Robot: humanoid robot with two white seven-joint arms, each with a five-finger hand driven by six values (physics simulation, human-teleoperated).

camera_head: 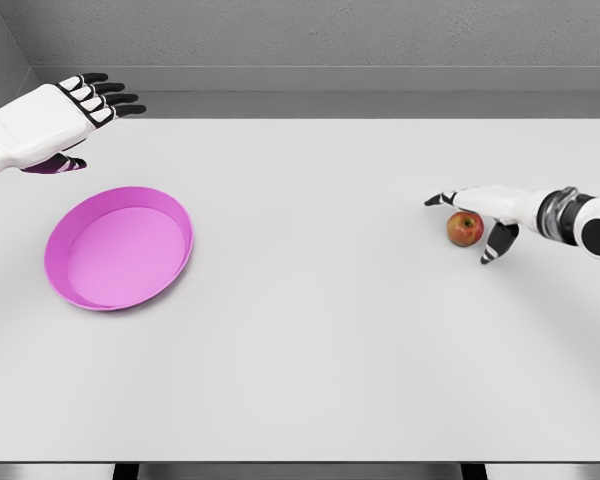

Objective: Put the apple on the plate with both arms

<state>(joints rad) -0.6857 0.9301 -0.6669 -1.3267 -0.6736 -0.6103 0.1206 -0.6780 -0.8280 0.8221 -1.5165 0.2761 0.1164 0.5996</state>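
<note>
While fingers spread, right robot hand (477,222) straddles the apple (465,228) without gripping.

The apple (465,228) is red with a yellow patch and a dark spot at its top. The plate (119,248) is bright pink all over, a bit paler inside. The surface (330,320) is plain light grey. The left hand (55,125) and the right hand (495,212) are white, and their fingers (108,98) have black tips.
</note>
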